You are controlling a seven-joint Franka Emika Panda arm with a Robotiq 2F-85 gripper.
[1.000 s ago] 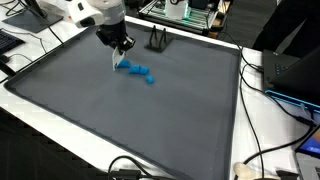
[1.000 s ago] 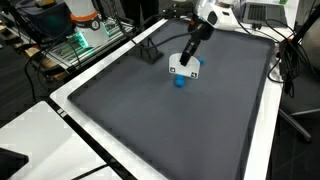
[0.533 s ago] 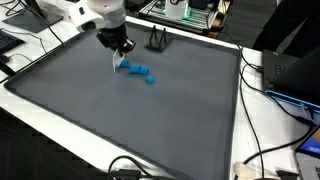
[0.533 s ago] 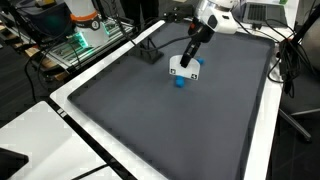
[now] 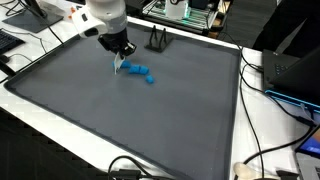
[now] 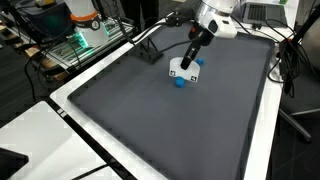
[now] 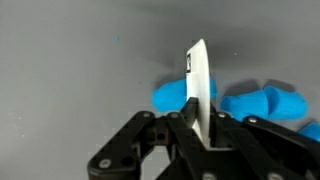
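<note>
The gripper (image 7: 200, 125) is pinched shut on a thin white card (image 7: 198, 92). In the wrist view the card stands on edge between the fingers (image 7: 178, 128). In an exterior view its flat face shows small black marks (image 6: 183, 70). The card hangs under the gripper (image 5: 122, 54) over the far part of the grey mat (image 5: 120, 120). Its lower end comes down at a short row of blue blocks (image 5: 140, 72), which lie on the mat on both sides of it. In the wrist view the blue blocks (image 7: 255, 102) spread out on both sides behind the card. Whether the card touches them or the mat cannot be told. A black stand (image 5: 158, 40) sits farther back, near the far edge of the mat.
</note>
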